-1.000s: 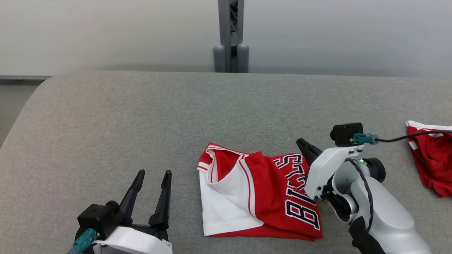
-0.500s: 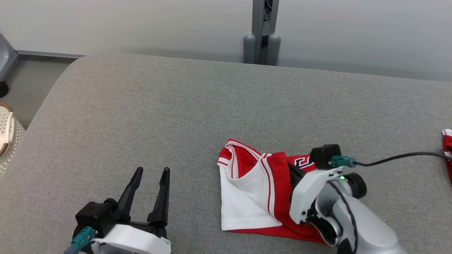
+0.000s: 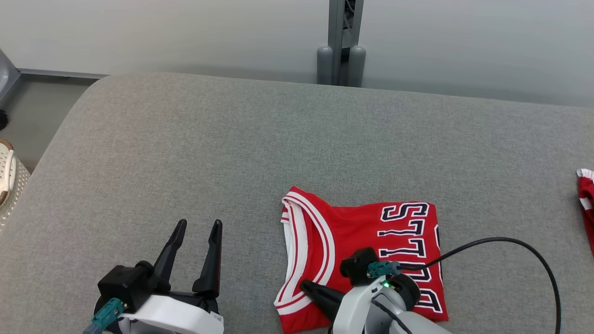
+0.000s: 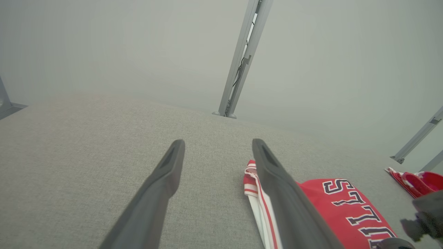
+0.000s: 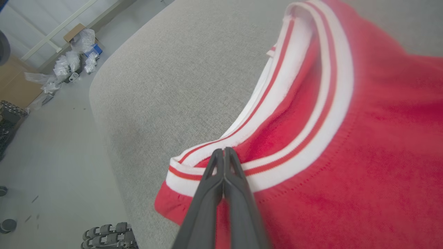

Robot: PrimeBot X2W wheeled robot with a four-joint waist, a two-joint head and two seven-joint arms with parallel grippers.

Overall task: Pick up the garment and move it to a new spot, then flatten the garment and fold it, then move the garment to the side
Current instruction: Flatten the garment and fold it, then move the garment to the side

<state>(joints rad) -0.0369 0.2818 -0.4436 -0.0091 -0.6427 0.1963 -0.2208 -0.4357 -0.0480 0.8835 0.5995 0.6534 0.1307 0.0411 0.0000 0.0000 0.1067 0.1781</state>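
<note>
The garment [image 3: 371,250] is a red jersey with white-and-red trim and dark lettering, lying folded on the grey padded table [image 3: 232,153], right of centre near the front edge. My right gripper [image 3: 304,285] is shut at the jersey's near left corner. In the right wrist view its fingertips [image 5: 223,152] pinch the striped trim of the garment [image 5: 346,155]. My left gripper [image 3: 197,227] stands open to the left of the jersey, apart from it and holding nothing. From the left wrist, the left gripper [image 4: 218,147] hovers over bare table beside the garment [image 4: 346,207].
Another red garment [image 3: 585,195] lies at the table's right edge, also seen in the left wrist view [image 4: 415,180]. A white perforated basket [image 3: 7,181] stands off the table's left side. A grey post [image 3: 341,46] rises behind the table. The right arm's black cable [image 3: 510,241] loops above the surface.
My right gripper has swept from the jersey's right side over to its near left, folding the red layer across the white inside. The head camera has shifted. The left gripper has stayed put.
</note>
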